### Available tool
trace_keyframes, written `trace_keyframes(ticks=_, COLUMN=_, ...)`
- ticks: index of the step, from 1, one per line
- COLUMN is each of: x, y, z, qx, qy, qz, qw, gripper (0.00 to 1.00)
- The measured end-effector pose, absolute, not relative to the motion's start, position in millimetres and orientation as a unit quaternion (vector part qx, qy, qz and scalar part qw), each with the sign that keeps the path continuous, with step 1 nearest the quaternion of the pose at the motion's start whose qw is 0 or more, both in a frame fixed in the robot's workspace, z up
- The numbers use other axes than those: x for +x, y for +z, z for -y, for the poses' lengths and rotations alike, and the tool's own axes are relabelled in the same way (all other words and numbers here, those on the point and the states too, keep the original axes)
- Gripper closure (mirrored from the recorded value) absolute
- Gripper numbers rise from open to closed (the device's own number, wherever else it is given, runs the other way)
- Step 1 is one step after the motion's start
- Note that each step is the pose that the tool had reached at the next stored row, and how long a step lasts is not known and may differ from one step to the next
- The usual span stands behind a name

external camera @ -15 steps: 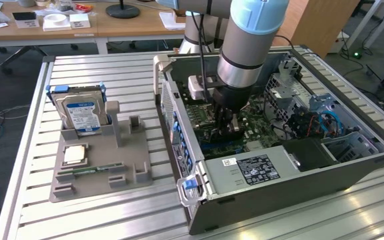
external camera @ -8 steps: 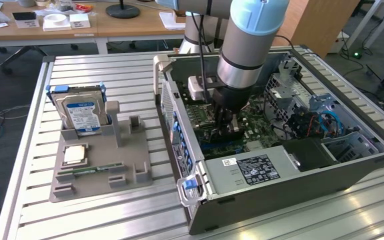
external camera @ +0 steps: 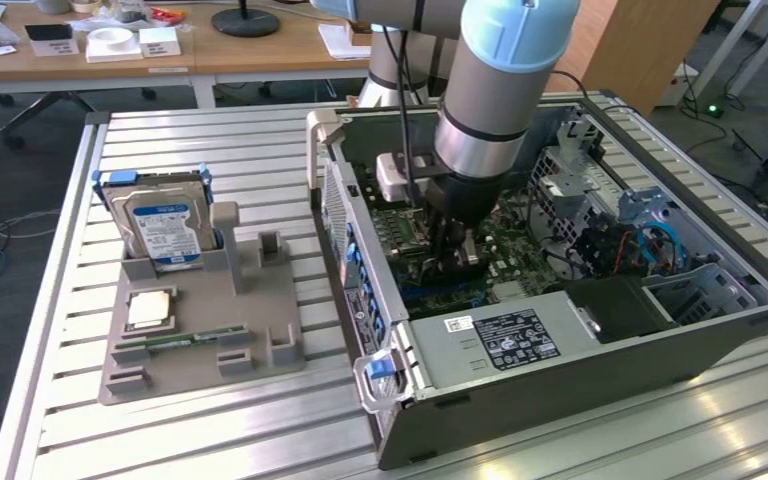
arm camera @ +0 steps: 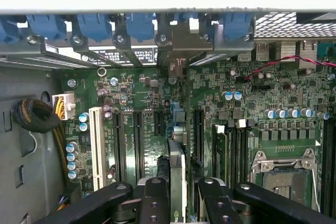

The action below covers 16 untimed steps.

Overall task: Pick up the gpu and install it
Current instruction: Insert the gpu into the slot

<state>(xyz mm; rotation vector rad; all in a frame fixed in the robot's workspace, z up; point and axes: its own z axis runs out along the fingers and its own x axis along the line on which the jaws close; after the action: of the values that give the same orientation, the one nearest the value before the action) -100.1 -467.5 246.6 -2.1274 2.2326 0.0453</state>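
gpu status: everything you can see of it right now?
The gpu is a thin card seen edge-on, standing upright between the fingers of the hand, which is shut on it. It hangs over the green motherboard inside the open computer case, lined up along the expansion slots, its metal bracket at the rear slot openings. Whether it is seated in a slot cannot be told.

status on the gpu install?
Gripper shut on gpu, down inside the PC case. Card edge-on over the motherboard slots. Nothing visibly blocking.
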Motion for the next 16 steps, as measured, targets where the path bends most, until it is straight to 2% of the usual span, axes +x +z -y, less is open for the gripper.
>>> trace_keyframes(ticks=16, x=-100.1, y=242.8, z=467.5, qx=-0.689, qy=0.015, qz=-0.724, qw=0.029, gripper=0.74)
